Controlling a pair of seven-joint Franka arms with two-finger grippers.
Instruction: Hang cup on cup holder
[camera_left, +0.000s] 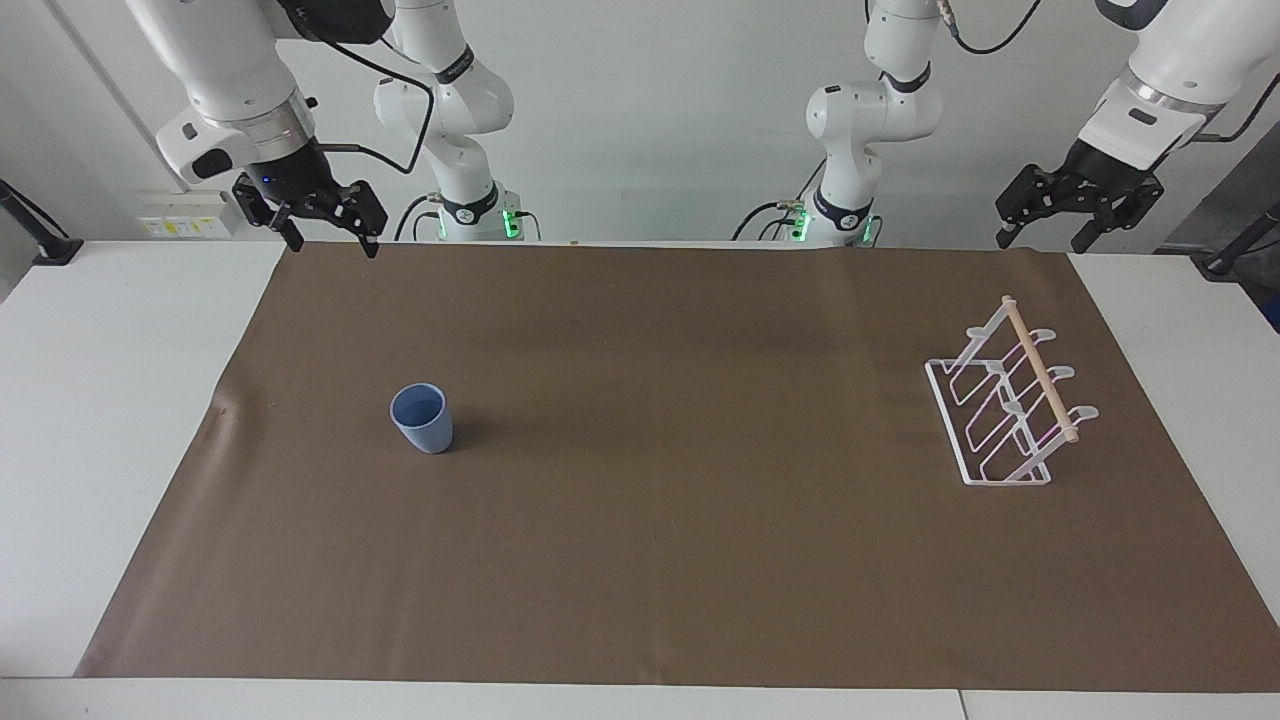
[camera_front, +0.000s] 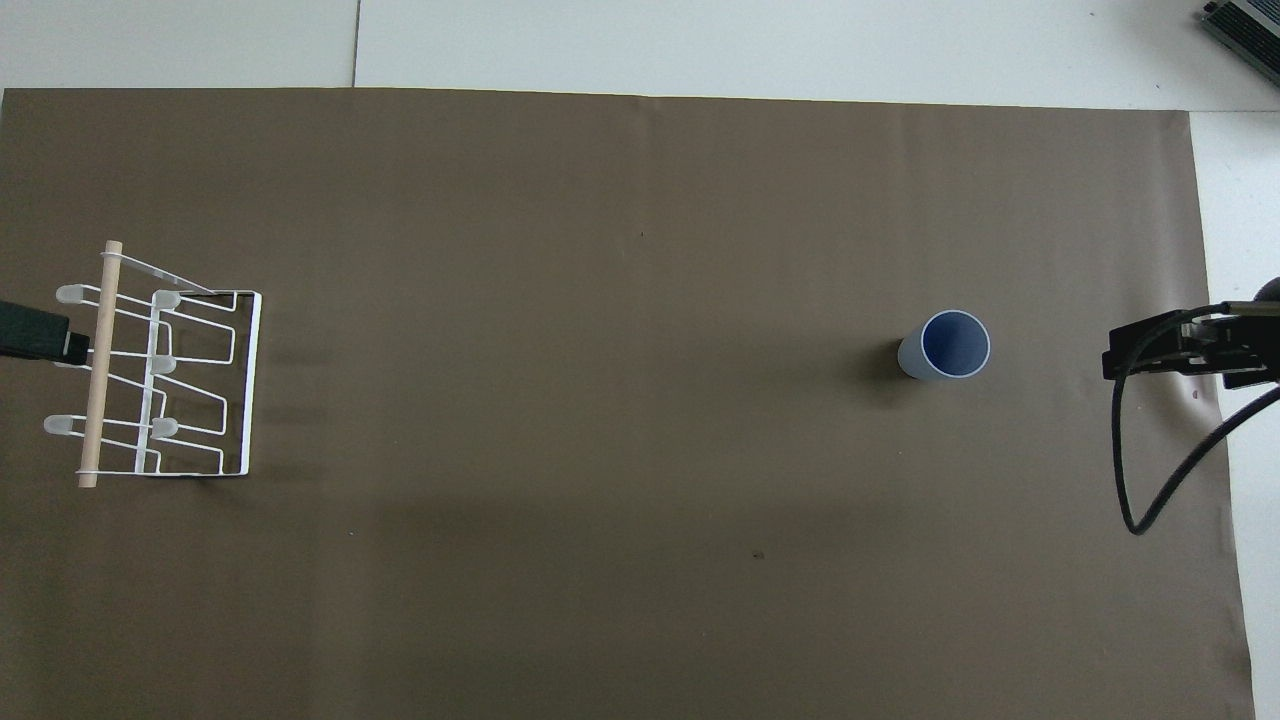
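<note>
cup (camera_left: 422, 418) upright, mouth up, left of centre | cup holder (camera_left: 1008, 408) right, rod running near-to-far | left gripper (camera_left: 1078, 212) spread, empty | right gripper (camera_left: 325, 222) spread, empty

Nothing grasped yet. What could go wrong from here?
1. The cup stands upright, mouth up, and has no handle; it must be inverted for a prong, so a side grasp could slip.
2. It sits at the right gripper end and the cup holder under the left gripper: a long carry or handover.
3. The light wire holder may slide.
</note>
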